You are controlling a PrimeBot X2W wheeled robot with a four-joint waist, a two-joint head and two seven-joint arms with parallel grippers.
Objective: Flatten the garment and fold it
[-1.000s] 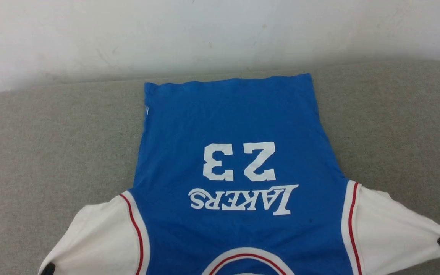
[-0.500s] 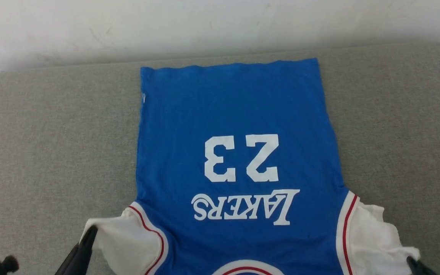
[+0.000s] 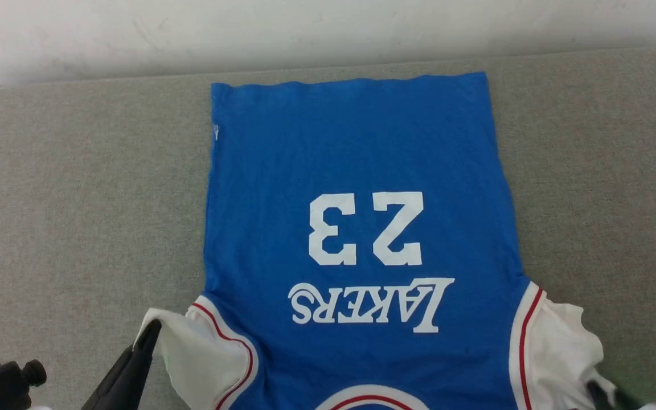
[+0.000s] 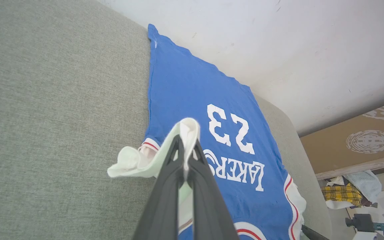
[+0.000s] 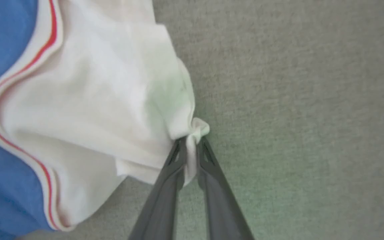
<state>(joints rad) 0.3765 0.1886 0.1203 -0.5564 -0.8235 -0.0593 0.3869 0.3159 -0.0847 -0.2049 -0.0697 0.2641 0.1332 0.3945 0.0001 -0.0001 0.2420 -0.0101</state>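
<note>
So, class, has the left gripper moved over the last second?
Yes: the left gripper has carried the white sleeve inward, towards the LAKERS print on the garment.

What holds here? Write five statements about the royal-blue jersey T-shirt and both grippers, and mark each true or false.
1. The royal-blue jersey T-shirt lies print-up on the grey fabric surface. True.
2. The left gripper pinches a white sleeve. True.
3. The white "23" lies nearer the robot than "LAKERS". False: "LAKERS" is nearer.
4. The right gripper hangs clear of the cloth. False: the other white sleeve sits between its fingers.
5. The far hem is folded over the number. False: it lies flat.
</note>
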